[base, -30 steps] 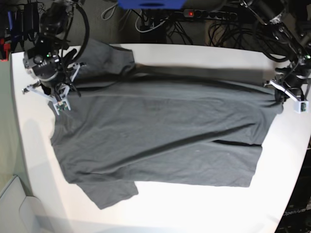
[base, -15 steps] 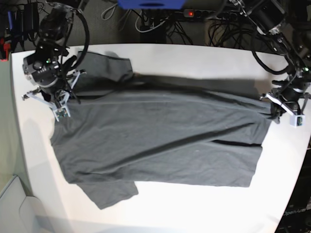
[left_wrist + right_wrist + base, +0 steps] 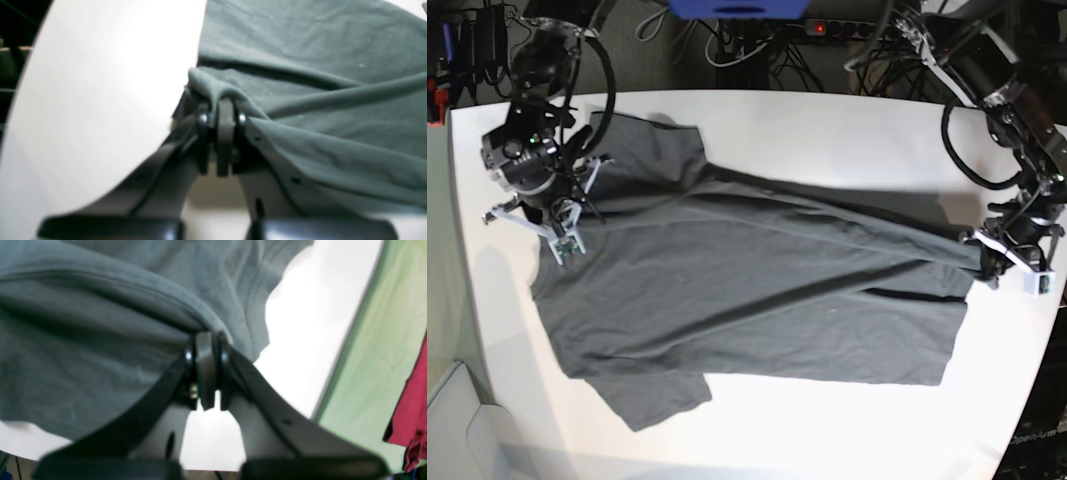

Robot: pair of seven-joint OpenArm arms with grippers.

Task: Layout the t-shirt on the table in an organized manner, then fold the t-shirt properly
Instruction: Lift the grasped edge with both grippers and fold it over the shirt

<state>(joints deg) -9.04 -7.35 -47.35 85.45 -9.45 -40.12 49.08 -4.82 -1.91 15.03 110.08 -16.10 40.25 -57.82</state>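
I see the charcoal t-shirt (image 3: pixel 757 290) spread across the white tabletop (image 3: pixel 827 125) (upper layer lifted); my left hand (image 3: pixel 997 255) and right hand (image 3: pixel 562 215) are each clamped on its fabric.

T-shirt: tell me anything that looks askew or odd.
The t-shirt isn't flat: its far edge is lifted and doubled over the body, pinched by the left gripper and right gripper, with a fold line near the hem.
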